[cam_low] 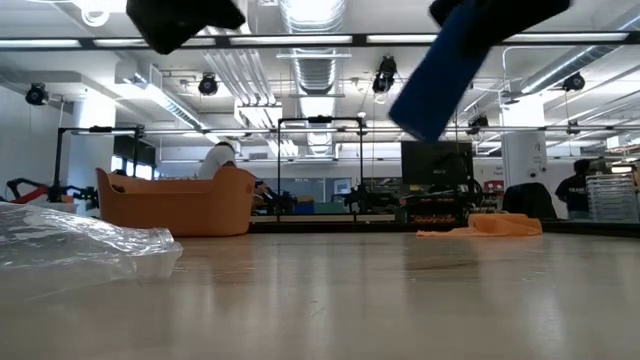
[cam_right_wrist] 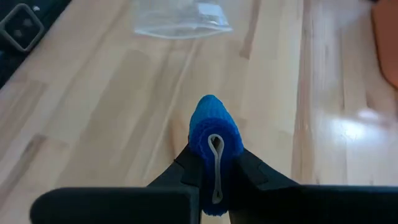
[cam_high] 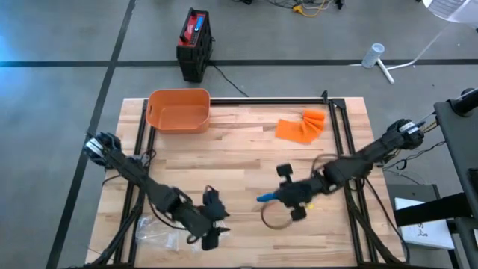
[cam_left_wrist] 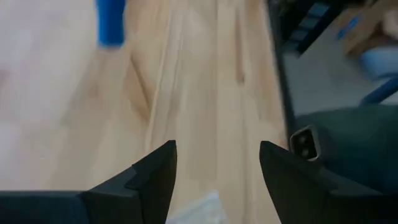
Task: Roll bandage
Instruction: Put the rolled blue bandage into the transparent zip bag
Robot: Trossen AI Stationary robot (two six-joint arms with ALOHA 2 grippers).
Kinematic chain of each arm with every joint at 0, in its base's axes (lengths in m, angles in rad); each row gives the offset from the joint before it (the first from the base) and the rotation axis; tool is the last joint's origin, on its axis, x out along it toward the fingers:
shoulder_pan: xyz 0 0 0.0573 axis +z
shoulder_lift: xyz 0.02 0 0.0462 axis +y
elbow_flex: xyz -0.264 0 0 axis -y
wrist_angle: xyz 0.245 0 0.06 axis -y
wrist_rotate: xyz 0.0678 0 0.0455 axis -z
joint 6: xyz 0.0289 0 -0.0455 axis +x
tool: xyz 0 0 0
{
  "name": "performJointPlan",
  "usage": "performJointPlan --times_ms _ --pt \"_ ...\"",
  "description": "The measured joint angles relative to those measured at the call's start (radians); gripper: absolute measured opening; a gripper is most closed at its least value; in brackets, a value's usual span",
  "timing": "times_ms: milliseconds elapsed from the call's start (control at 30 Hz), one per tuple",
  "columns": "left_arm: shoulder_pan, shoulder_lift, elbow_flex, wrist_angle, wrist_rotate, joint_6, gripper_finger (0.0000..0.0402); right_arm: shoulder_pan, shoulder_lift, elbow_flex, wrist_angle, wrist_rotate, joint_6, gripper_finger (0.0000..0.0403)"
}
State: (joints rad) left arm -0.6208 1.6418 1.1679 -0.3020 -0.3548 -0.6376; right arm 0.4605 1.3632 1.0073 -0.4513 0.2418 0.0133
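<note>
A rolled blue bandage [cam_high: 267, 197] hangs over the middle of the table, near the front, with my right gripper [cam_high: 286, 196] shut on it. The right wrist view shows the roll [cam_right_wrist: 213, 134] end-on, with a thin pale loop inside its end. In the low view the roll [cam_low: 450, 70] is tilted, high above the tabletop. My left gripper [cam_high: 213, 223] hovers open over the table's near left part. Its fingers [cam_left_wrist: 155, 171] have nothing between them. A clear plastic bag [cam_high: 157, 237] lies just left of it. My right gripper pinches the bandage roll between its two fingers, one on each side of the roll [cam_right_wrist: 198, 158]. The fingers slant down from the table's right side. The roll's free end [cam_right_wrist: 210, 106] juts out past the fingertips. It is lifted clear of the table and tilted.
An orange tub [cam_high: 179, 110] stands at the far left of the table. A crumpled orange cloth [cam_high: 302, 125] lies at the far right. The plastic bag [cam_low: 80, 240] lies by the near left edge. Bare wood lies between the two grippers and the tub.
</note>
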Motion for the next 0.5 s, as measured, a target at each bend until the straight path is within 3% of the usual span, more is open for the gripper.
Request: performJointPlan --times_ms 100,267,500 --pt "-0.005 0.115 0.125 -0.204 0.012 -0.087 0.0217 0.119 0.0 -0.002 0.029 0.092 0.065 0.0026" --pt "0.015 0.272 0.291 -0.419 0.206 -0.133 0.0215 0.298 0.0 0.001 0.081 0.128 0.206 0.0026" --pt "0.067 0.377 0.436 -0.656 0.283 -0.151 0.0216 0.457 0.019 0.0 0.215 0.223 0.294 0.0026"
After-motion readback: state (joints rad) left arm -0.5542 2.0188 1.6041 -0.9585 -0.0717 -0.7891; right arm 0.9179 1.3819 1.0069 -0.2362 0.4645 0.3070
